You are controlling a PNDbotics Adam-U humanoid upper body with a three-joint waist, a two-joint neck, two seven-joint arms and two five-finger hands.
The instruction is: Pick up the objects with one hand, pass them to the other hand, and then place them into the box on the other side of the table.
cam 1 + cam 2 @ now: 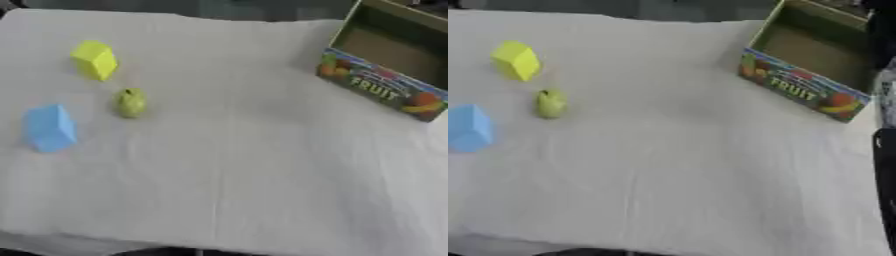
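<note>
Nearest the camera, a white cloth (245, 190) covers the table and lies bare and slightly creased across its front half. Only part of the right robot hand shows, at the right edge of one view, so whether the fingers are spread or curled cannot be told.

Farther back, on the robot's left, three small objects sit apart from one another. Closest is a blue block (49, 128), angular with flat faces, standing near the left edge. Just beyond it and a little to its right is a small green round fruit (131, 102), upright with a dark stem end on top. Farther still stands a yellow block (94, 60), also faceted.

On the far right of the table rests an open cardboard box (382, 87), tilted askew, its printed side showing fruit pictures and the word FRUIT. Its inside appears empty, so none of the objects has been placed yet.

Both blocks look light and stiff, probably foam or plastic; opposing flat faces would give the fingers and thumb a sound seat. The fruit looks like a light toy with a smooth, rounded skin, likelier to slip or roll, so it is best taken around its widest part.
</note>
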